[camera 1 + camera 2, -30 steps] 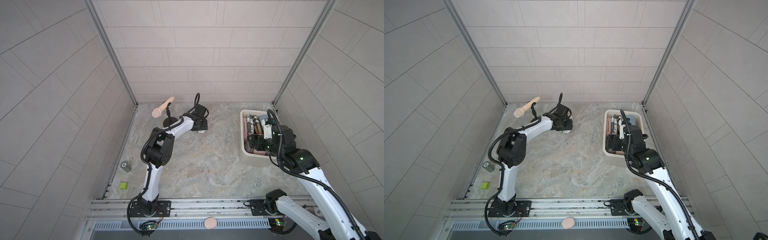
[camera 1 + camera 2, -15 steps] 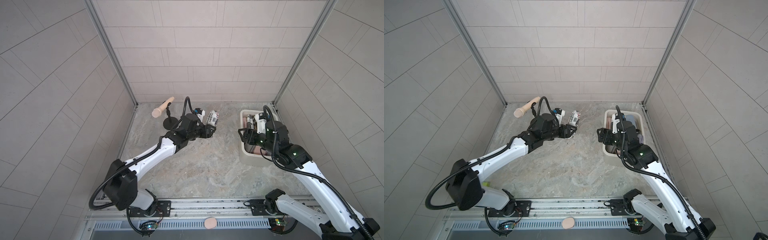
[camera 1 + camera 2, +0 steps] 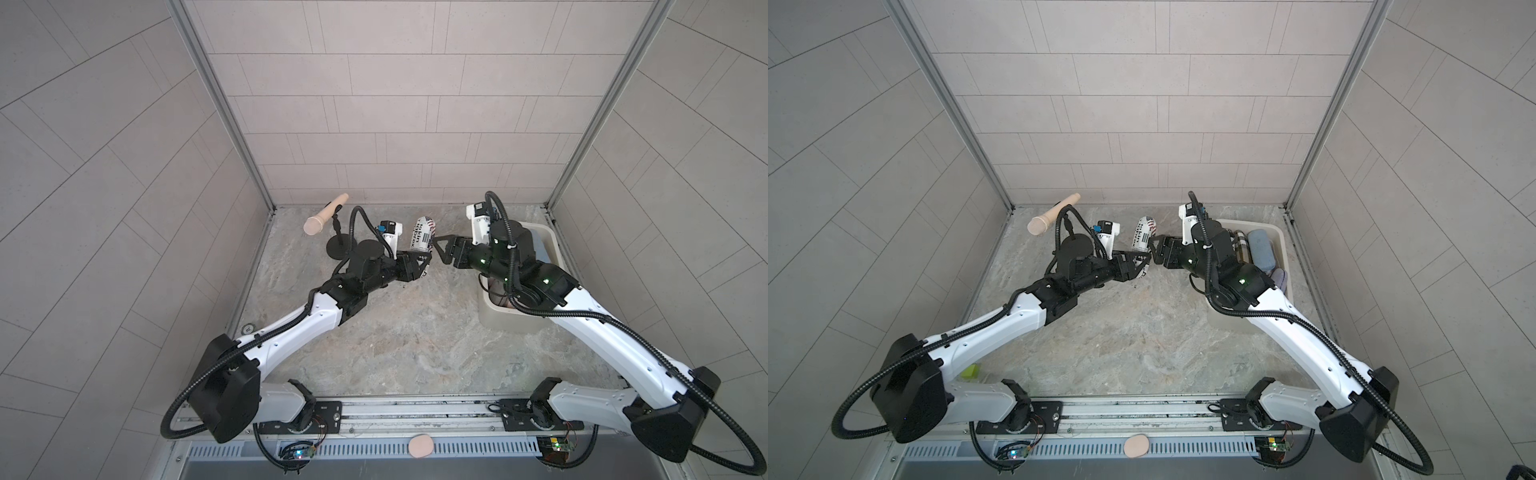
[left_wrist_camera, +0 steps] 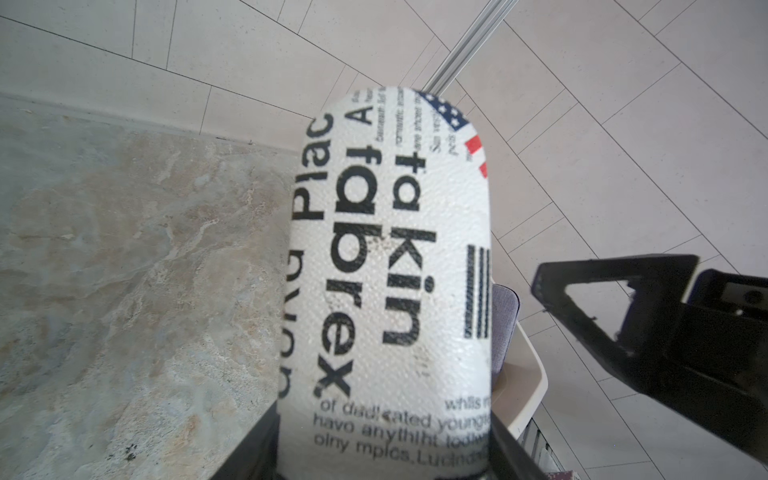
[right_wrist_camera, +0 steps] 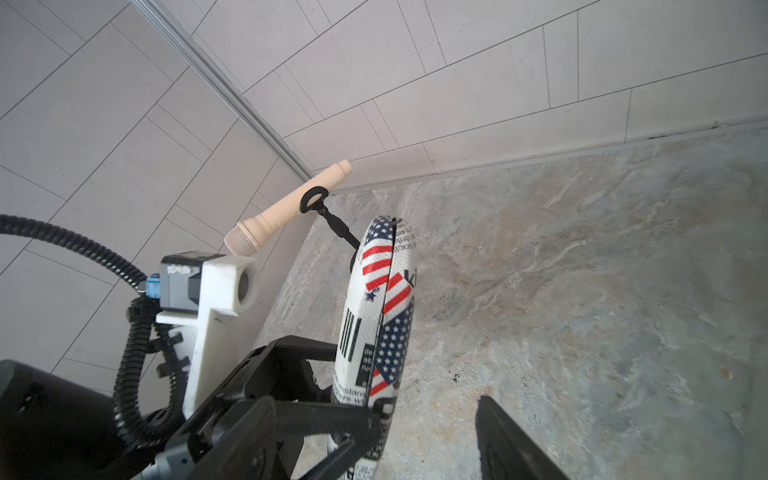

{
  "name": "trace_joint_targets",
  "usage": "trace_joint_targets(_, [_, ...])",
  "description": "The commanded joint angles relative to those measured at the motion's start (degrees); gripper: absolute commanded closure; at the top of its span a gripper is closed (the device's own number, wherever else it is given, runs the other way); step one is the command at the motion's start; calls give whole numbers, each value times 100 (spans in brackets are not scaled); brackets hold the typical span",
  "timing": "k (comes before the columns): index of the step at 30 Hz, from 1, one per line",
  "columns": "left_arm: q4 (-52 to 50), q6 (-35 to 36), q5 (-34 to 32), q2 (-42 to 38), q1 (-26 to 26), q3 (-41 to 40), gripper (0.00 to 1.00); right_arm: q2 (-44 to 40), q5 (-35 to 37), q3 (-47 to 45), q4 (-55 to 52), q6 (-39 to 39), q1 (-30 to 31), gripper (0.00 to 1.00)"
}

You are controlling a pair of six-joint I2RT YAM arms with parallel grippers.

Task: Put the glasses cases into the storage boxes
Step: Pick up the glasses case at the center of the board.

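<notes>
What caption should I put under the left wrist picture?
Left gripper grips the newspaper-print glasses case; right gripper hangs open beside it.

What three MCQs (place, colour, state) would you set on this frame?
1. Where's the case relative to the tub? A) inside it B) outside, in the left gripper C) under it
2. Mic colour? A) red B) peach-beige C) blue
3. Right gripper? A) shut on the case B) shut, empty C) open

1B: the left jaws clamp its lower end, clear of the tub. 2B: its body is pale peach throughout. 3C: its fingers stand apart in the right wrist view.
</notes>
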Motion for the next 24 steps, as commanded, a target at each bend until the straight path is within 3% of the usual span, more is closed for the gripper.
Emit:
trace_joint_targets(1, [367,-12,37,-253,-24,-29,49,285,97,221,256,89,15,24])
trace_joint_targets(6, [420,-33,125,-227,-30,-41,49,840,-74,551,410,204,24,30])
trace_joint_targets(12, [398,-33,160,-187,-29,-34,49,1148,-412,757,557,222,40,62])
trace_joint_targets(15, [393,-20,157,-195,-22,-25,47,1108,-456,740,585,222,43,71])
trace_joint_targets(22, [530,-33,138,-268,-20,-129,4,915,-30,815,280,72,51,77])
trace_joint_targets(24, [592,-35,120,-342,-15,-176,3,832,192,870,148,-19,39,78])
